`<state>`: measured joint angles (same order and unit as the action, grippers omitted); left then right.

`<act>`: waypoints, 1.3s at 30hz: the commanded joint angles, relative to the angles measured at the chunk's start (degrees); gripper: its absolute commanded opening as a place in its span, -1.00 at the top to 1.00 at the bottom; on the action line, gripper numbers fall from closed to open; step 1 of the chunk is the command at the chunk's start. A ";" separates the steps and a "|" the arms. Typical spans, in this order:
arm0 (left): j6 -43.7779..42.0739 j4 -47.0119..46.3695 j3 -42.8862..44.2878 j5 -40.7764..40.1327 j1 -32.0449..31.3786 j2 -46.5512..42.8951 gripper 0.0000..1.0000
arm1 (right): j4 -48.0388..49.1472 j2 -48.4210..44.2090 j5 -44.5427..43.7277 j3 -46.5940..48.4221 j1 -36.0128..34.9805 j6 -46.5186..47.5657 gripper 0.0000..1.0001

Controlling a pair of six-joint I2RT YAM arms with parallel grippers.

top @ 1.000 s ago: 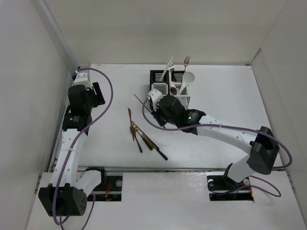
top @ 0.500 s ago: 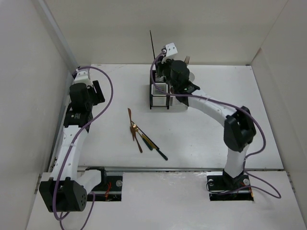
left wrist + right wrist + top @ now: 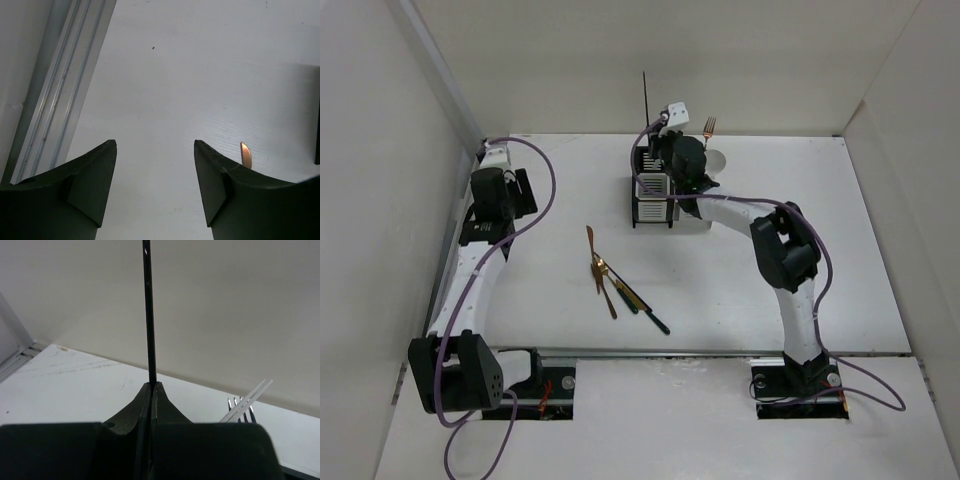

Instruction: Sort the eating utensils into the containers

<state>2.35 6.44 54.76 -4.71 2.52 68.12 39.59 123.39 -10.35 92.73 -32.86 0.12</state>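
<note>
My right gripper (image 3: 656, 138) hovers over the containers (image 3: 653, 207) at the back of the table, shut on a thin black chopstick (image 3: 644, 95) that stands nearly upright. The right wrist view shows the chopstick (image 3: 148, 315) rising from the pinched jaws of the right gripper (image 3: 151, 385). A copper fork (image 3: 709, 127) and a white spoon (image 3: 716, 160) stick out of the containers. Copper utensils (image 3: 599, 268) and black-handled pieces (image 3: 645, 311) lie mid-table. My left gripper (image 3: 525, 190) stays at the left edge; in its wrist view this gripper (image 3: 155, 145) is open over bare table.
White walls close in the table on the left, back and right. A metal rail (image 3: 60, 105) runs along the left edge. Fork tines (image 3: 240, 406) and white chopsticks (image 3: 252, 395) show just right of my right gripper. A copper tip (image 3: 245, 154) peeks past the left gripper's right finger.
My right arm has swung from mid-table up and back to above the containers, carrying the black chopstick, which now stands upright. The left arm has barely shifted.
</note>
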 commanded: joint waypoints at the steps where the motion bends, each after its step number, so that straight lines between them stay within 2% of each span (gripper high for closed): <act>1: -0.33 -3.45 1.58 0.76 0.64 -0.09 -0.21 | 8.39 -0.35 -0.20 -0.61 0.08 -0.65 1.00; 8: -0.33 -3.45 1.58 0.76 0.64 -0.09 -0.21 | 6.73 1.59 -0.37 -1.15 0.08 -1.26 1.00; 11: -0.33 -3.45 1.58 0.76 0.64 -0.09 -0.21 | 6.72 0.89 -3.62 -2.81 -0.44 -1.26 1.00; 14: -0.33 -3.45 1.58 0.76 0.64 -0.09 -0.21 | 6.72 0.36 -4.15 -3.95 -0.45 -1.26 0.81; 18: -0.33 -3.98 1.58 0.76 0.64 -0.09 -0.23 | 6.20 -1.04 -2.75 -5.70 -0.45 -1.26 0.45; 19: -0.33 -3.98 1.58 1.36 0.64 -0.09 -0.23 | 6.20 -1.75 -2.75 -5.72 -0.45 -1.26 0.30; 22: -0.33 -3.98 1.58 1.99 0.64 -0.09 -0.23 | 6.20 -2.54 -2.75 -6.95 -0.45 -1.26 0.09; 26: -0.33 -3.98 1.58 2.60 0.64 -0.62 -0.23 | 8.56 -6.83 -2.14 -8.79 -0.97 -0.22 0.09; 29: 0.28 -3.98 1.58 3.22 0.64 -1.84 -0.23 | 7.61 -10.09 -0.82 -9.50 -2.11 2.59 -0.11; 30: 0.29 -3.98 1.58 3.22 0.64 -1.85 -0.23 | 6.21 -12.97 -0.20 -9.50 -2.81 6.35 -0.16; 32: 0.29 -3.98 1.58 3.22 0.64 -2.55 -0.23 | 1.22 -16.33 2.69 -9.50 -5.45 10.49 -0.30; 33: 0.29 -3.37 1.58 3.22 0.12 -3.86 -0.23 | -8.30 -19.21 4.44 -8.71 -6.33 12.95 -0.45; 35: 0.81 -2.84 1.58 2.25 -0.50 -4.92 -0.23 | -21.07 -21.26 11.70 -4.60 -8.43 12.98 -0.60; 36: 1.42 -2.31 1.58 1.47 -1.11 -6.23 -0.23 | -33.06 -21.79 14.71 -3.53 -9.06 12.98 -0.66; 37: 1.43 -2.31 0.88 1.46 -1.12 -7.03 -0.23 | -38.14 -22.66 17.27 -3.52 -9.76 12.98 -0.66; 39: 2.04 -1.08 0.08 1.46 -1.65 -8.52 -0.23 | -46.50 -23.54 20.02 -5.09 -13.18 12.98 -0.45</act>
<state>3.16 5.65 54.76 -2.68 1.52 63.35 15.55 101.12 0.30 87.88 -42.68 10.87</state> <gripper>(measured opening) 0.611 0.752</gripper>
